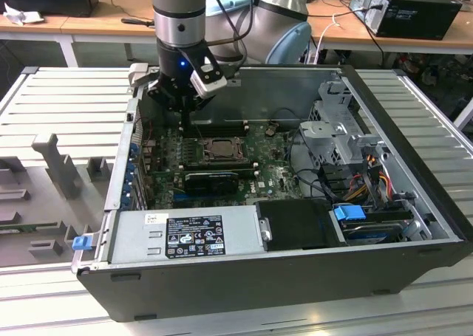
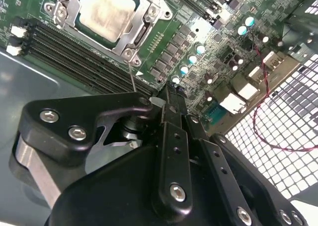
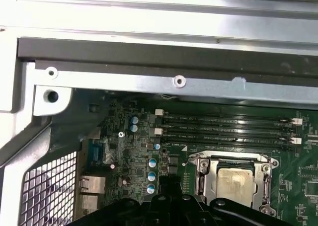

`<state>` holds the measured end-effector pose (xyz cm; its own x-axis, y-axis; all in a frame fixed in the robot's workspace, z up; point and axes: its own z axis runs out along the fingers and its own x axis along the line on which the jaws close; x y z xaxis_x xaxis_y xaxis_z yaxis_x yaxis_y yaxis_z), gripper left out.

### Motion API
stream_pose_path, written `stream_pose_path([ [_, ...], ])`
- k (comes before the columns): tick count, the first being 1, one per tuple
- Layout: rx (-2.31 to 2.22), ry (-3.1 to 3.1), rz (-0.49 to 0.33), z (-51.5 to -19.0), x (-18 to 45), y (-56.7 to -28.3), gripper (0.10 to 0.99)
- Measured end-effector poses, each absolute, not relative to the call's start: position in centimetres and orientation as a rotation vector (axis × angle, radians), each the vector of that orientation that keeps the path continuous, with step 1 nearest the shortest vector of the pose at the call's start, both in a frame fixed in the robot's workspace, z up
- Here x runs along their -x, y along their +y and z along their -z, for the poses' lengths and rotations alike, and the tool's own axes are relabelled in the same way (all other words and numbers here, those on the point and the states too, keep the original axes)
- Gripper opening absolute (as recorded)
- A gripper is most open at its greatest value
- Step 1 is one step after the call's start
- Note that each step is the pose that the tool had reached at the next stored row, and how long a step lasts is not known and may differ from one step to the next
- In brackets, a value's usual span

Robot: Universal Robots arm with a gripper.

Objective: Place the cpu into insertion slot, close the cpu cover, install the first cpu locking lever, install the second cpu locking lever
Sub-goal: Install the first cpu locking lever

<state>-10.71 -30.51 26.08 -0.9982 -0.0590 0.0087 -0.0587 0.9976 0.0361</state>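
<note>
Cpu (image 2: 106,12) lay seated under the lowered cpu cover (image 2: 144,32). Gripper (image 2: 170,94) hung just beside the cover's corner, fingers clenched together.

Case (image 1: 414,159) is open at the top, and there is free air straight above the socket (image 1: 220,149), which lies low and flat. Around it: memory slots (image 3: 226,129) then rear wall (image 1: 288,85) on the far side, black card (image 1: 213,179) just beside it on the near side, cables (image 1: 307,155) and drive cage (image 1: 336,125) toward the exterior view's right. A thin lever wire (image 2: 131,77) stands up from one socket corner, close under the gripper (image 2: 168,93).
</note>
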Motion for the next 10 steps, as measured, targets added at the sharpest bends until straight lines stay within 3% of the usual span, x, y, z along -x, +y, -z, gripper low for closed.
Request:
stream_pose_path([
  [10, -0.092, -3.130, 0.057, -26.07, 10.58, -30.12, 0.106],
])
